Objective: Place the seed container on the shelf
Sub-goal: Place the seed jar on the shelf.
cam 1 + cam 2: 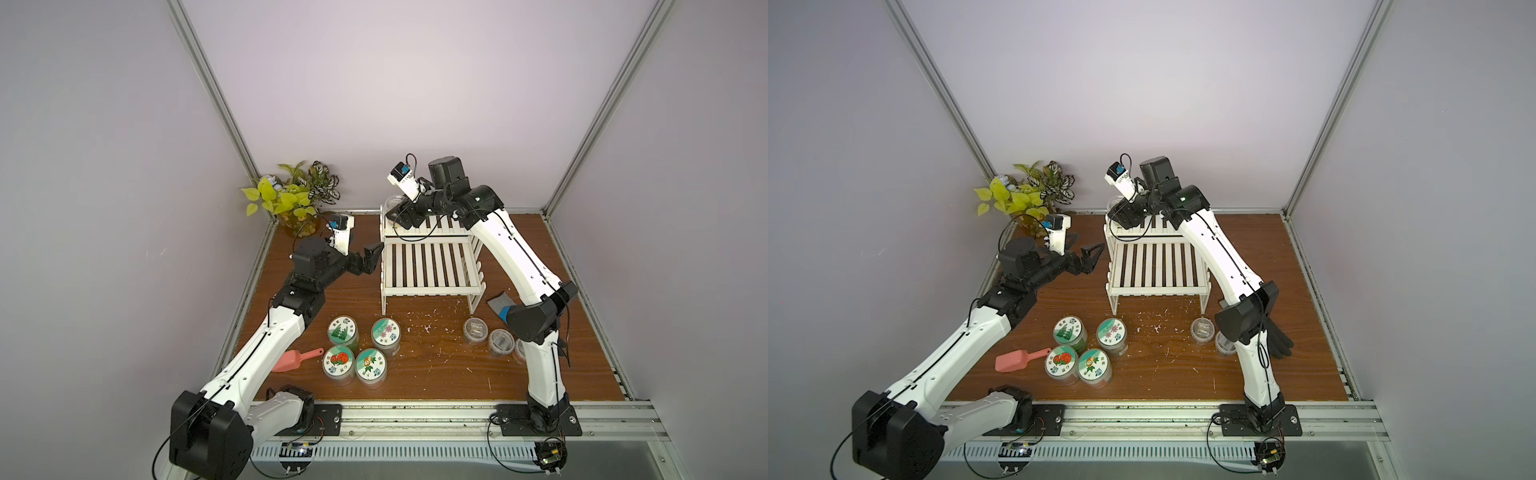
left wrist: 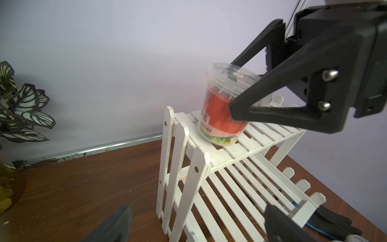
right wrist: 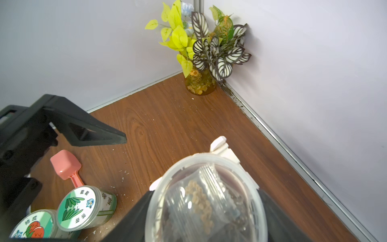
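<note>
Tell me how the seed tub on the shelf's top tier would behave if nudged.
Likely light: the seed container is thin clear plastic with a small seed packet showing inside. Its smooth wall may slip. Near the top-tier corner of the shelf, a push could tip it off.

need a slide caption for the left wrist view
Right arm, jaws closed on the seed tub, on the top tier of the white shelf.
</note>
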Available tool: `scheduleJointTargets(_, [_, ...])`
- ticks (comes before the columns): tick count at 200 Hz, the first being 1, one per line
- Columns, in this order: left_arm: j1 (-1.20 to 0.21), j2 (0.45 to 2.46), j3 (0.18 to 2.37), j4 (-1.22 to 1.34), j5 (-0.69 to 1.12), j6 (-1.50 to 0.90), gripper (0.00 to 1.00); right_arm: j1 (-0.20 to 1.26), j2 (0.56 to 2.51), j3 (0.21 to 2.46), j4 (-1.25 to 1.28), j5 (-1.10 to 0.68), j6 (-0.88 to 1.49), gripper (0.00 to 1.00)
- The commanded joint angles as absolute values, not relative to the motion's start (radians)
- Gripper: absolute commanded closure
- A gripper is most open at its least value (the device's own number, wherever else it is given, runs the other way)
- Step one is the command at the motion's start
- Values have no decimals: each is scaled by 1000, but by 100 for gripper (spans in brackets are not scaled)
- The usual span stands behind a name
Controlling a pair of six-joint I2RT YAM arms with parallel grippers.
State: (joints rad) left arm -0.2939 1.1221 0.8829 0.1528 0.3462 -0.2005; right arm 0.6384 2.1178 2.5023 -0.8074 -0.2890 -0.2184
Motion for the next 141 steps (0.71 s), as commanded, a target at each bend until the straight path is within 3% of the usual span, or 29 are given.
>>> scheduleJointTargets(1, [-285, 1121, 913, 179, 336, -153, 0, 641, 2125, 2540, -758, -349, -247, 31])
scheduleJointTargets(78, [-285, 1137, 904, 183, 336, -175, 0, 634, 2130, 2520, -749, -339, -253, 29])
scheduleJointTargets(141, [-285, 1134, 909, 183, 347, -187, 0, 634, 2104, 2513, -746, -365, -239, 17])
